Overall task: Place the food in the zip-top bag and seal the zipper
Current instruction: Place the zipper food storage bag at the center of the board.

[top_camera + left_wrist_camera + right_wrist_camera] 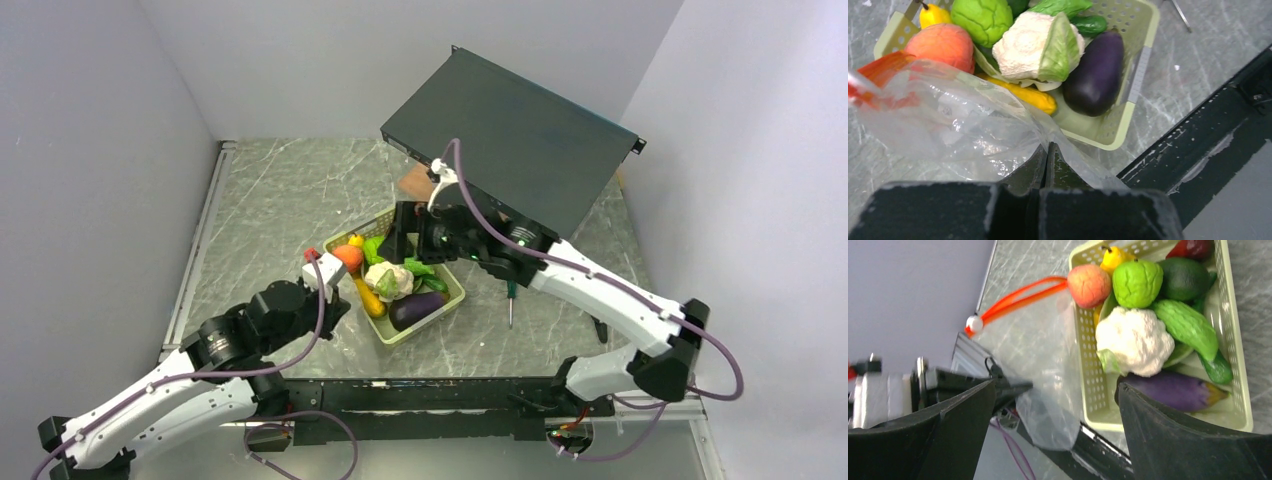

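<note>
Grey marbled table (270, 200), plain pale walls (90, 150) on three sides, and a big flat black box (510, 135) leaning up behind the green basket (395, 338), which sits about mid-table. All the food is in that basket: peach (940, 45) at its far left corner, green pepper (982, 17) right next to it, cauliflower (1023, 47) in the middle, corn (1028, 95) tucked under the cauliflower, eggplant (1095, 72) along the near end and the cucumber (1090, 24) behind that. The left arm stretches low across the table from the near left, and the left gripper (1048, 150) ends just off the basket's near left corner, fingers pressed together on a fold of the clear bag (958, 125). The bag is floppy and crumpled, spread along the basket's left side, with its zipper (1018, 295) running up to touch the peach; in the right wrist view the two orange strands show a slim gap between them, and a little white slider (974, 323) sits at the end away from the basket. The right arm comes in from the near right, elbow bent, and the right gripper (1055, 387) hangs over the basket's far half, looking down at the food. Its fingers are spread wide with nothing between them and nothing touched.
</note>
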Action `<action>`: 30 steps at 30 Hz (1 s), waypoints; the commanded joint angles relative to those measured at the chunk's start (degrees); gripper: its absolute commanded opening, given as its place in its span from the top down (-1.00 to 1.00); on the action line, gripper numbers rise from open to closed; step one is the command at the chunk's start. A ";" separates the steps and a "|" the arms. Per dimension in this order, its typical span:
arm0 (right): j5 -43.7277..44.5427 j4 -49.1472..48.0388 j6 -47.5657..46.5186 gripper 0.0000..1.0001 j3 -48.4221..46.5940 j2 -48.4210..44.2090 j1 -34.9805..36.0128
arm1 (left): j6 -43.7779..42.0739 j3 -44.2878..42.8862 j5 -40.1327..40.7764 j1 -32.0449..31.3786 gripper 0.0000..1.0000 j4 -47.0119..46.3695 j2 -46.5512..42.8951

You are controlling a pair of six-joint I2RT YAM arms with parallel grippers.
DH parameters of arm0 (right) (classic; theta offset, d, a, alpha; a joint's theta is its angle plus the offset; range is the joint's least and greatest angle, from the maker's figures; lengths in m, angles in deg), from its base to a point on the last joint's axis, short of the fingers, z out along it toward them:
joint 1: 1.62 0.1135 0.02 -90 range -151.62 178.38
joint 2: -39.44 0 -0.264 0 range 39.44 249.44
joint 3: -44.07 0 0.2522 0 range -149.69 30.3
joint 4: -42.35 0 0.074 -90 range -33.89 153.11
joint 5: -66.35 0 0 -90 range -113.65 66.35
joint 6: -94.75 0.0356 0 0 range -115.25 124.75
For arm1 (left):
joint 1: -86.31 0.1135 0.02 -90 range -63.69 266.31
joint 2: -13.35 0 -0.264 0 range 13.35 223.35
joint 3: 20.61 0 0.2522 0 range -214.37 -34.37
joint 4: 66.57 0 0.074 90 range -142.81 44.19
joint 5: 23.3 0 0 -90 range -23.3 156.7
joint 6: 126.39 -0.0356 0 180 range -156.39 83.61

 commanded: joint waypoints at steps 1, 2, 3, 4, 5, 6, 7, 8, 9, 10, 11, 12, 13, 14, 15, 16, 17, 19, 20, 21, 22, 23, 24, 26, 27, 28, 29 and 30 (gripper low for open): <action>7.77 0.66 0.69 -0.87 -8.38 6.82 1.13 | 2.01 0.28 -1.11 -2.15 1.00 -1.65 -2.82; 8.96 1.12 0.23 -0.87 -9.98 8.49 1.14 | 1.86 0.36 -0.99 -2.60 1.00 -1.66 -3.03; 10.51 1.38 -0.21 -0.87 -11.58 10.42 1.17 | 1.78 0.38 -0.98 -3.09 1.00 -1.85 -3.17; 11.13 1.75 -0.85 -0.87 -13.40 12.14 1.14 | 1.76 0.46 -0.92 -3.37 1.00 -1.90 -3.22; 11.27 2.12 -1.42 -0.87 -15.08 14.19 1.15 | 1.71 0.51 -0.87 -3.79 1.00 -1.90 -3.11; 10.95 2.54 -1.68 -0.87 -16.82 16.26 1.26 | 1.75 0.55 -0.71 -4.18 1.00 -1.86 -3.04; 10.43 2.70 -1.80 -0.87 -18.12 17.92 1.35 | 1.57 0.55 -0.67 -4.64 1.00 -1.86 -2.83; 9.88 2.54 -1.83 -0.87 -18.94 19.28 1.63 | 1.50 0.51 -0.46 -5.07 1.00 -1.93 -2.69; 9.05 2.05 -1.82 -0.88 -19.01 20.11 1.93 | 1.45 0.55 -0.27 -5.38 1.00 -1.88 -2.52; 8.38 0.95 -2.02 -0.88 -18.32 20.51 2.27 | 1.55 0.47 0.15 -5.66 1.00 -1.81 -2.43; 8.23 -0.22 -2.22 -0.88 -17.42 20.22 2.77 | 1.83 0.42 0.62 -5.85 1.00 -1.59 -2.45; 8.24 -1.95 -2.76 -0.88 -14.63 19.55 3.24 | 2.26 0.26 0.94 -5.98 1.00 -1.39 -2.48; 8.19 -3.92 -3.24 -0.88 -12.03 18.35 3.61 | 2.59 0.10 1.21 -6.01 1.00 -1.25 -2.67; 8.04 -5.57 -3.65 -0.88 -9.76 17.19 3.85 | 3.50 0.04 1.44 -6.07 0.88 -1.15 -2.93; 7.78 -6.74 -4.11 -0.89 -7.80 15.94 4.00 | 4.32 0.03 1.77 -6.05 0.66 -1.05 -3.11; 7.73 -7.50 -4.51 -0.89 -6.23 14.53 3.99 | 5.50 0.09 2.40 -6.01 0.35 -0.74 -3.37; 8.04 -7.62 -4.90 -0.89 -5.07 14.05 4.03 | 6.94 0.11 3.16 -6.06 0.11 -0.26 -3.52; 9.02 -6.88 -5.18 -0.90 -3.41 12.55 4.06 | 9.95 0.12 3.88 -6.05 -0.45 0.43 -3.70; 9.19 -6.66 -5.21 -0.89 -2.53 11.85 4.04 | 11.01 -0.07 3.78 -6.01 -0.65 0.40 -3.69; 9.35 -6.55 -5.10 -0.90 -1.60 10.84 4.05 | 12.15 -0.71 3.57 -6.01 -0.74 0.54 -3.71; 9.50 -6.83 -4.95 -0.90 -0.18 9.71 4.04 | 13.29 -1.53 3.61 -6.01 -0.78 1.09 -3.84; 9.67 -7.33 -4.83 -0.90 1.42 8.47 3.98 | 14.74 -2.37 4.08 -6.01 -0.92 2.03 -4.14; 9.75 -7.88 -4.84 -0.90 2.72 7.30 4.07 | 16.62 -3.24 4.73 -6.05 -0.99 2.89 -4.48; 9.77 -8.40 -5.73 -0.90 4.59 5.11 4.04 | 19.81 -4.91 6.32 -6.01 -0.99 4.35 -5.52; 9.50 -8.58 -6.54 -0.90 5.29 4.28 4.04 | 21.80 -5.83 7.27 -6.05 -0.99 5.17 -6.14; 8.97 -8.81 -7.32 -0.91 5.78 3.59 4.04 | 24.24 -7.34 8.92 -6.03 -0.99 6.26 -6.87; 8.09 -9.12 -8.35 -0.91 6.41 2.94 4.08 | 27.36 -8.61 10.90 -6.06 -0.99 8.10 -7.48; 7.09 -9.58 -9.54 -0.91 7.12 2.30 4.04 | 31.27 -10.03 12.91 -6.03 -0.99 10.23 -8.32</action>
